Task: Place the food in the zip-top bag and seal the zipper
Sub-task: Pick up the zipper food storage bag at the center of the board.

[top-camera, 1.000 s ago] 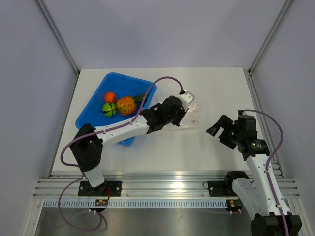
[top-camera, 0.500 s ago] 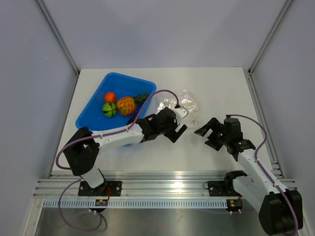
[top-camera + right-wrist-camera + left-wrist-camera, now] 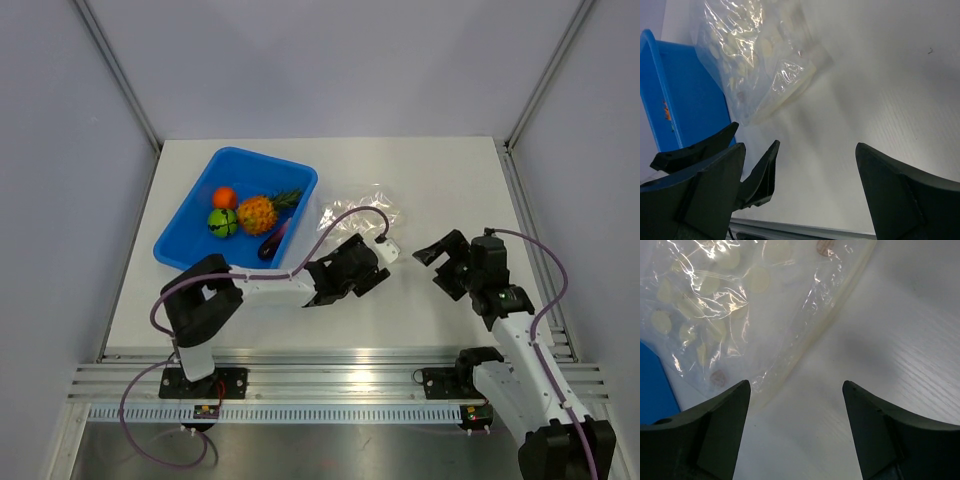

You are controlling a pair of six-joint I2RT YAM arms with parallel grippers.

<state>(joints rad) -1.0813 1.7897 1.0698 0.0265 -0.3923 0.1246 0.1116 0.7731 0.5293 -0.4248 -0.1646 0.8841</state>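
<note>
Since a second ago the left arm (image 3: 265,290) has drawn back toward its base, off the zip-top bag (image 3: 356,207). The left gripper (image 3: 384,254), then shut at the bag, now shows jaws wide apart with nothing between them, just short of the bag's near edge. The right gripper (image 3: 437,268) came in and eased out again; its jaws are fully spread and empty, apart from the bag.

White bench (image 3: 450,170), the bag lying flat and crinkled mid-bench, nothing inside. The blue tray (image 3: 190,210) sits just beside it and holds all the food: pineapple (image 3: 257,214), eggplant (image 3: 272,243), green ball (image 3: 222,223), orange ball (image 3: 225,197).

Step in hand, by your judgement: getting the mouth open. The zipper (image 3: 812,332) runs diagonally ahead of the left jaws; you cannot tell whether it is pressed shut. Come in low and pinch one lip only, never both layers. Give the other lip to the right jaws. The film looks slippery, so expect sliding.

In the way:
- the tray wall sits close against the bag;
- the purple cable (image 3: 335,215) arches across the bag's near edge;
- the two grippers are near each other.
</note>
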